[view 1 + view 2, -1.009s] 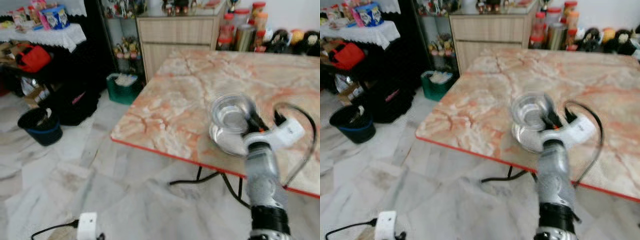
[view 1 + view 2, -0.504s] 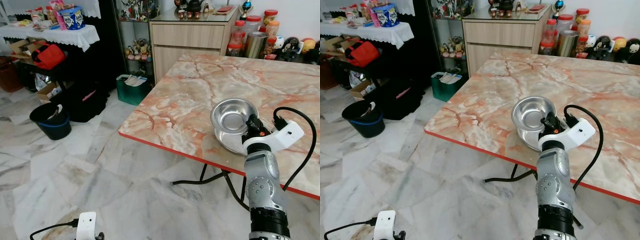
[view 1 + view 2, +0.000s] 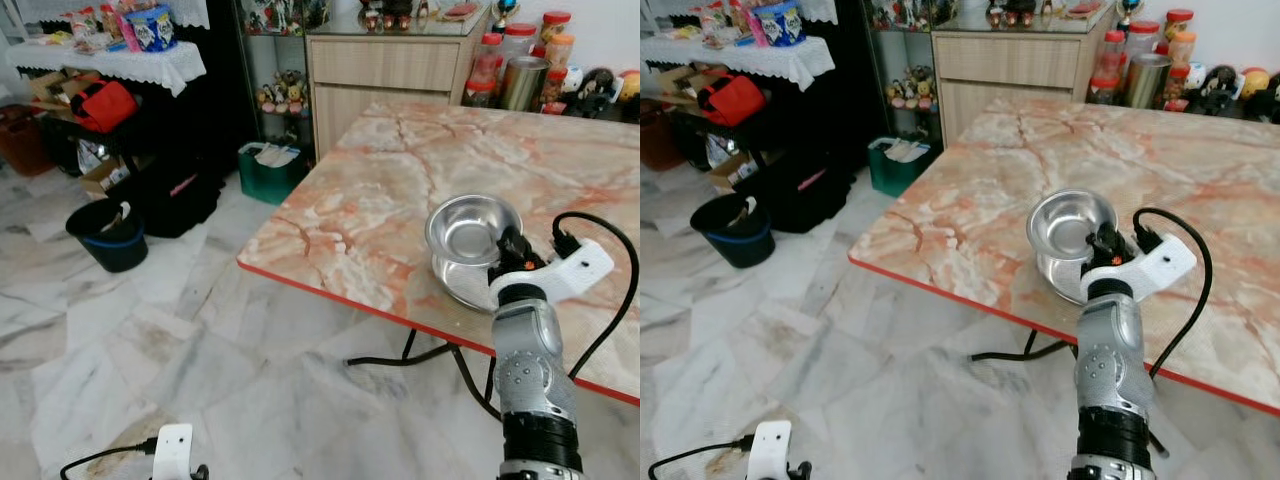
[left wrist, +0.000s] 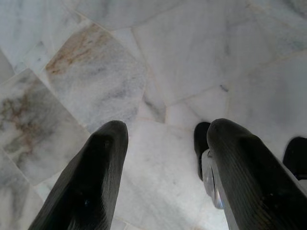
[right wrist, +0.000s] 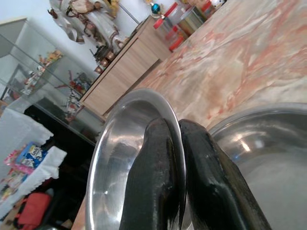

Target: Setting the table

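The right jaws (image 5: 175, 177) are clamping the steel bowl's (image 3: 470, 228) rim, tilted above another bowl (image 3: 462, 282) on the bench (image 3: 380, 190); the left jaws (image 4: 163, 167) are hanging apart.

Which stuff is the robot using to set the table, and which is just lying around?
For the job: top bowl, held by the right hand; bottom bowl; table.

Just lying about: bucket, red bag, green bin, jars, cabinet.

A home dining room: marble table (image 3: 420, 190), wooden sideboard (image 3: 395, 70), figurine shelves (image 3: 280, 95).
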`<state>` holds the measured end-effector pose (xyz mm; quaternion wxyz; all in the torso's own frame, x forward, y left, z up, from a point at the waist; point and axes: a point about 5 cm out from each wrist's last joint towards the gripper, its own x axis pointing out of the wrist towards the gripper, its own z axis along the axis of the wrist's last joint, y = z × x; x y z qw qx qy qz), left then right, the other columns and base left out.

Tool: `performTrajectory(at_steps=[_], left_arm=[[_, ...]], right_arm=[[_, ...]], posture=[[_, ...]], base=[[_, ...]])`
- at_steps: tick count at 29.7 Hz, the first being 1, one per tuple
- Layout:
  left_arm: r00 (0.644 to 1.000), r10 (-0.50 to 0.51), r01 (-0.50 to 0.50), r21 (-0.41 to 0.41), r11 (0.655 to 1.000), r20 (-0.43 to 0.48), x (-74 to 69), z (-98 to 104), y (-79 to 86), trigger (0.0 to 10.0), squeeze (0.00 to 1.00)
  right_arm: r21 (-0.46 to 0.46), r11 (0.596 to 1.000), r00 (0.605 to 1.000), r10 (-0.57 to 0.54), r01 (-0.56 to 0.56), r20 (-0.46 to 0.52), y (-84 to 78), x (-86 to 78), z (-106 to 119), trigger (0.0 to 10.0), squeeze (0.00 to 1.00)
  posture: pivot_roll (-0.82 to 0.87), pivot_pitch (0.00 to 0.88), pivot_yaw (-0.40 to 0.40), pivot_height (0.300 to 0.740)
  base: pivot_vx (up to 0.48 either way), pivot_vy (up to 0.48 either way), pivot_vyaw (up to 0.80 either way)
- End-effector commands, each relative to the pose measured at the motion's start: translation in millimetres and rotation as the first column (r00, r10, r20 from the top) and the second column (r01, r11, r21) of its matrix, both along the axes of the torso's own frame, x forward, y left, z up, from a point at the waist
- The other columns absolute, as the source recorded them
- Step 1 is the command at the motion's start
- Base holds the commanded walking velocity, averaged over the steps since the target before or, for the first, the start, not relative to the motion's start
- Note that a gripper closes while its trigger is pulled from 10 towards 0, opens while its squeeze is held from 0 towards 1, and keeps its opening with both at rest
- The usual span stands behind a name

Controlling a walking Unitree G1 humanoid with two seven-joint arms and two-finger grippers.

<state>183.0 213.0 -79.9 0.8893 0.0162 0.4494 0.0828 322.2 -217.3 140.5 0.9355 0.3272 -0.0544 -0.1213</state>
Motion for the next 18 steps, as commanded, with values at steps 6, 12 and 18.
performTrajectory(at_steps=[6, 12, 18], left_arm=[[1.0, 0.009, -0.009, 0.011, 1.0, -0.004, -1.8, 0.0, 4.5, 10.0, 0.0], [1.0, 0.007, -0.007, 0.012, 1.0, -0.003, -1.7, 0.1, 4.8, 10.0, 0.0], [1.0, 0.007, -0.007, 0.013, 1.0, -0.005, -2.0, -0.1, 4.8, 10.0, 0.0]], right_arm=[[-0.003, 1.0, 0.999, 0.009, -0.009, 0.035, 3.7, 2.5, 8.0, 10.0, 0.0], [-0.001, 1.0, 0.999, 0.012, -0.012, 0.037, 4.4, 3.1, 7.9, 10.0, 0.0], [0.021, 1.0, 0.999, 0.015, -0.016, 0.039, 5.4, 4.1, 7.6, 10.0, 0.0]], posture=[[-0.03, 0.0, 0.061, 0.74], [-0.03, 0.0, 0.062, 0.74], [-0.03, 0.0, 0.063, 0.74]], base=[[0.0, 0.0, 0.0], [0.04, 0.0, 0.0], [0.243, 0.0, -0.22]])
